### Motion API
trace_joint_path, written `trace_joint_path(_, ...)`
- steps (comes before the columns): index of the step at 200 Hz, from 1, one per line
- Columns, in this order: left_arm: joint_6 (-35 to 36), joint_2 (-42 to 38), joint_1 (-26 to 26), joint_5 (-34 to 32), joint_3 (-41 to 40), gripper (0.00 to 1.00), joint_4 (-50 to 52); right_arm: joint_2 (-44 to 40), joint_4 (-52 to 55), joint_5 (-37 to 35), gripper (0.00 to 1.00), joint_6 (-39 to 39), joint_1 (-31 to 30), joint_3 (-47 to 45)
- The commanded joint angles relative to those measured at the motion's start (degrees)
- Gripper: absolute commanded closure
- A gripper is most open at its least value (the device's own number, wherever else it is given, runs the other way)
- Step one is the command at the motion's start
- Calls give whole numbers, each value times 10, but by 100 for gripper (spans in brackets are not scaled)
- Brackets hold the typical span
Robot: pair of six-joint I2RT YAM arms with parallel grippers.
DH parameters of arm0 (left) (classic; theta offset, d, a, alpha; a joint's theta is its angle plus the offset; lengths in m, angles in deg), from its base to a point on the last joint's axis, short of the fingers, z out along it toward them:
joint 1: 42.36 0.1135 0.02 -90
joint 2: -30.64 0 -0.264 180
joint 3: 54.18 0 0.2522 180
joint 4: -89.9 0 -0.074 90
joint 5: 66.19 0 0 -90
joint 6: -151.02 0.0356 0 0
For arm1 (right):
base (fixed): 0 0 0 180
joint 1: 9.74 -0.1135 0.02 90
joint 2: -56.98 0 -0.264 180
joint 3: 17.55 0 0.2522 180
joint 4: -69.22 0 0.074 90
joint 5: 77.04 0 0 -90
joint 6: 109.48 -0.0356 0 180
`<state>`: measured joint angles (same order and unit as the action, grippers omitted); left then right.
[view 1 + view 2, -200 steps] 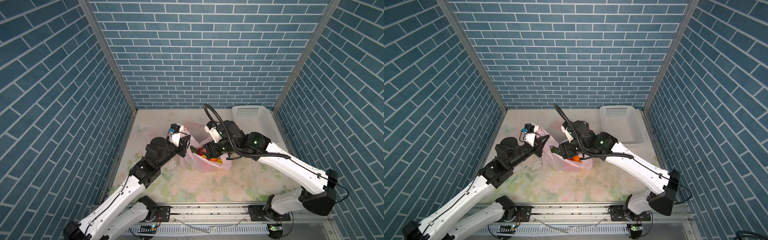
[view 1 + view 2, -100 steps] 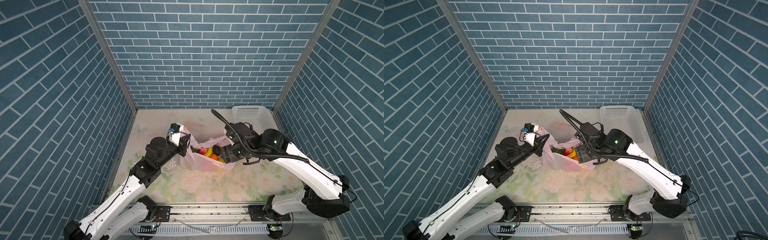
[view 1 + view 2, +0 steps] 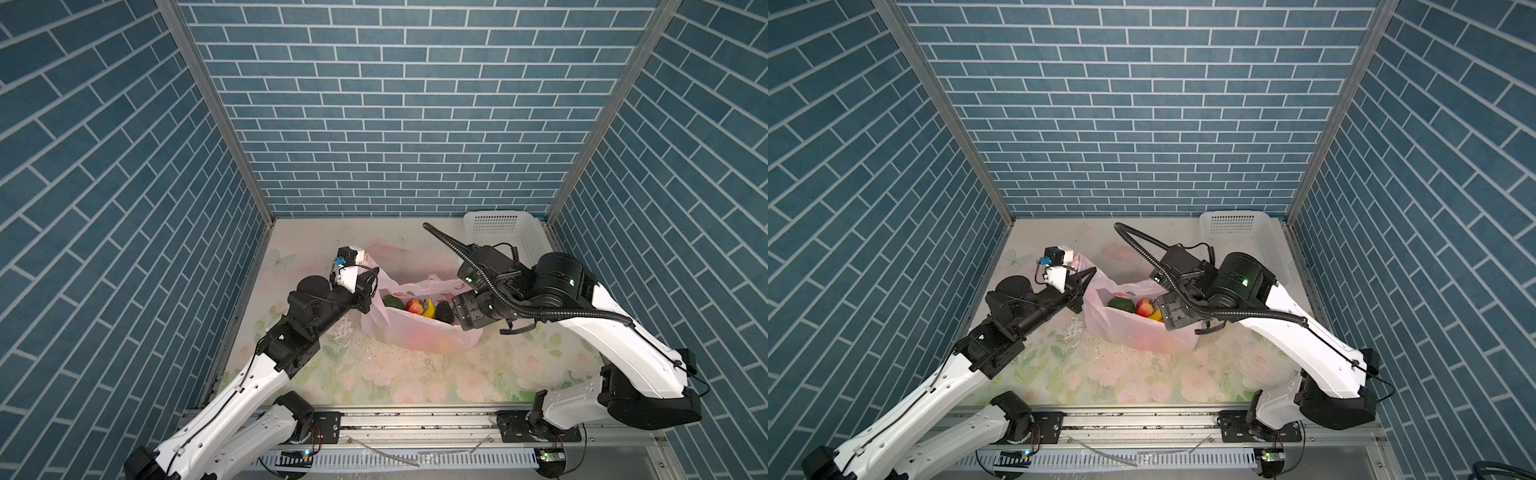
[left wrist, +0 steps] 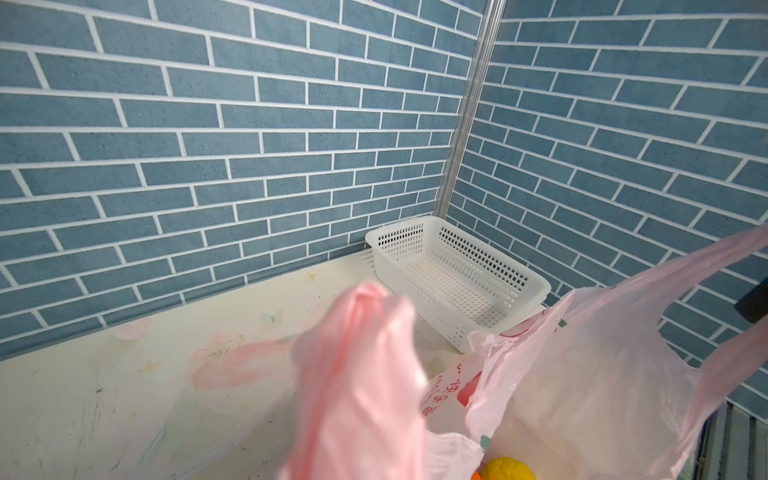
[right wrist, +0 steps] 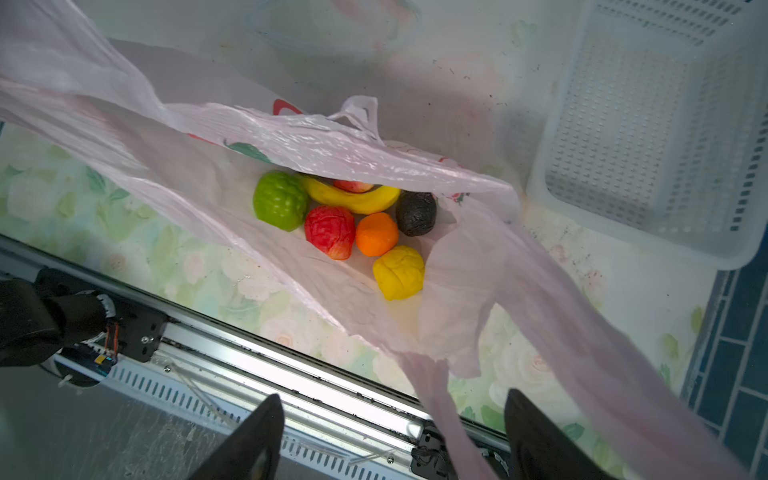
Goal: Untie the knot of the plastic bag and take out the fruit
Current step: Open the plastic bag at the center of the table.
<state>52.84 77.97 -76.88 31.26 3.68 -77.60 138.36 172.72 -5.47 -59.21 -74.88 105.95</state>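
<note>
Right gripper (image 5: 392, 419) has backed off from over the middle of the bag (image 3: 419, 332) to its right-arm end, and the jaws have spread on the way. They're wide apart now, clamped on nothing, though a loose handle strip (image 5: 432, 399) of the bag hangs right between them. Left gripper (image 3: 368, 286) is pinched shut on the bag at the opposite end, holding that side up so the mouth gapes. Can't spot any knot, so I'd call the untying done. Fruit (image 5: 332, 230) is all inside the bag, piled at the bottom, none out yet. Basket (image 3: 498, 226) stands close by the bag's right-arm end; can't tell if they touch.

What worries me: that strip. If the right jaws dive in and close, they may well grab film instead of fruit and drag the whole bag. Also, if the left grip slackens, the mouth flops over the pile. And those round ones look like they'd squirt out of an off-centre pinch.
</note>
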Motion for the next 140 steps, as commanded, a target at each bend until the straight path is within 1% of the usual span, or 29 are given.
trace_joint_path(1,9,-9,-3,-8,-1,100,-14,-26,109,-55,16,-56,1,-53)
trace_joint_path(25,9,-9,-3,-5,1,100,-14,-73,56,-32,16,-64,0,-75)
trace_joint_path(54,11,-12,-3,-7,2,100,-12,-84,103,-54,16,-75,0,-39)
trace_joint_path(68,10,-12,-3,-6,3,100,-11,-95,89,-40,16,-64,0,-34)
trace_joint_path(83,9,-11,-3,-2,4,100,-12,-97,58,-17,16,-44,0,-9)
trace_joint_path(93,6,-12,-3,-1,4,100,-13,-89,36,4,16,-29,0,13)
trace_joint_path(118,1,-12,-3,-1,3,100,-18,-35,-37,92,16,22,-8,81)
trace_joint_path(140,1,-13,-3,-2,6,100,-16,27,-75,121,17,62,-17,147)
